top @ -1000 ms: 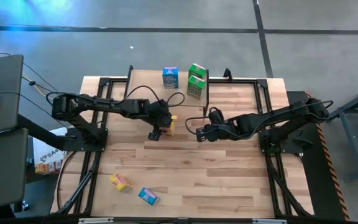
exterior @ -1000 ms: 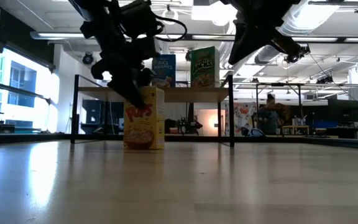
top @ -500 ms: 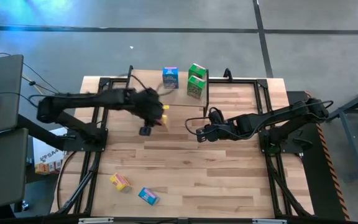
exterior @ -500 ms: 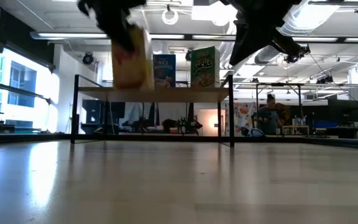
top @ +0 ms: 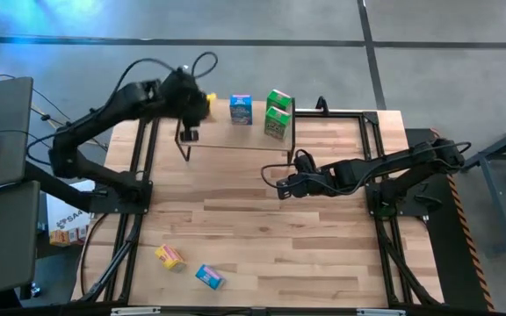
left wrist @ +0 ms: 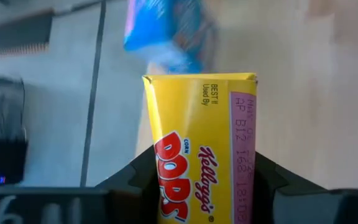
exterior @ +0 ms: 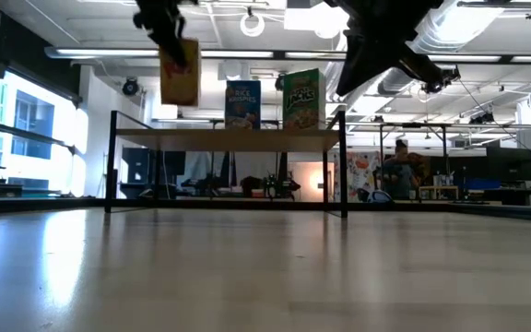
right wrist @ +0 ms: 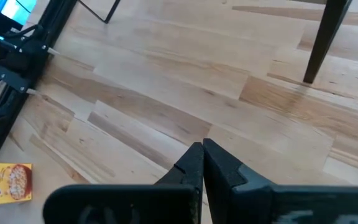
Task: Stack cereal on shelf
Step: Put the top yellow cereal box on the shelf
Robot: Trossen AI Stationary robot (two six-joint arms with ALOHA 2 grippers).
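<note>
Two arms are over the table (top: 323, 254). At upper left of the high view the left gripper (top: 193, 105) hangs above the left end of the shelf (top: 235, 136), pinching a yellow box (left wrist: 199, 149) between its fingers (left wrist: 143, 177). In the low view that box (exterior: 179, 72) is in the air, upper left of the frame, clear above the shelf top (exterior: 229, 138) and tilted a little. On the shelf stand a blue box (exterior: 242, 103) and a green box (exterior: 303, 99), side by side and upright; from above, the blue box (top: 241, 109) sits near the middle of the back edge, and two green boxes (top: 277, 114) stand just beside each other toward the right end. The right gripper (top: 281, 187) hovers over the table's middle, in front of the shelf, its fingers (right wrist: 194, 163) pressed together on nothing. Near the lower left of the high view a second yellow box (top: 169, 256) and a second blue box (top: 209, 276) lie on the table, close together. A person (exterior: 398, 173) stands far back in the room.
</note>
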